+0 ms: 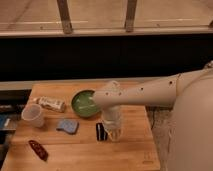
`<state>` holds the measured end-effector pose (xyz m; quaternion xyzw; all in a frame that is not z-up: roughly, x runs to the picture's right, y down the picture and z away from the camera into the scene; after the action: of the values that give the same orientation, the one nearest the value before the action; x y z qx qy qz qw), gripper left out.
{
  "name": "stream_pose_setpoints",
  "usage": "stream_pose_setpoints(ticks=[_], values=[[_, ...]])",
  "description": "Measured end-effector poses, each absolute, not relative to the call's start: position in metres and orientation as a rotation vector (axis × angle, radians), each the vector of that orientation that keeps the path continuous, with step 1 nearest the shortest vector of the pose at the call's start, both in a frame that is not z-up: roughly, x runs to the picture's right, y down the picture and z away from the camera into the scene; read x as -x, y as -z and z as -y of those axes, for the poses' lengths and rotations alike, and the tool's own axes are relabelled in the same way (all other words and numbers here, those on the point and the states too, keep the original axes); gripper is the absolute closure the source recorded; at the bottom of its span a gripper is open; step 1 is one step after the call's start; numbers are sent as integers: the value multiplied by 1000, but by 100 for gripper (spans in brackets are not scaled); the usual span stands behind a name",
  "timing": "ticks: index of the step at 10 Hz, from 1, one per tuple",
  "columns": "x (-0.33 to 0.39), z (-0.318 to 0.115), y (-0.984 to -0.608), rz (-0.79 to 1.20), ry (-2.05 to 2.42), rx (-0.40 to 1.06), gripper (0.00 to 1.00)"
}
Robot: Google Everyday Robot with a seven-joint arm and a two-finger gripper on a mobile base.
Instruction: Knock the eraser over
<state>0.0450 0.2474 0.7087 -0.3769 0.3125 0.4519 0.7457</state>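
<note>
Camera view shows a wooden table point(135, 150) carrying, from the left, a dark red-brown oblong object point(38, 149) near the front edge, a clear cup point(32, 115), a white bottle lying behind it, a blue pad point(67, 125) and a green bowl point(84, 104). The eraser point(101, 131) stands upright in front of the bowl, right of the pad. Just beside its right side hangs the gripper point(115, 132), pointing down from the pale arm point(150, 92) that reaches in from the right; whether it is wide or narrow cannot be told.
</note>
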Motion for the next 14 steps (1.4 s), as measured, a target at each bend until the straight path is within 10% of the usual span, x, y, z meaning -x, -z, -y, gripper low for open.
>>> stream_pose_setpoints(ticks=[14], values=[[3,-124,-754,-531,-964,625,100]])
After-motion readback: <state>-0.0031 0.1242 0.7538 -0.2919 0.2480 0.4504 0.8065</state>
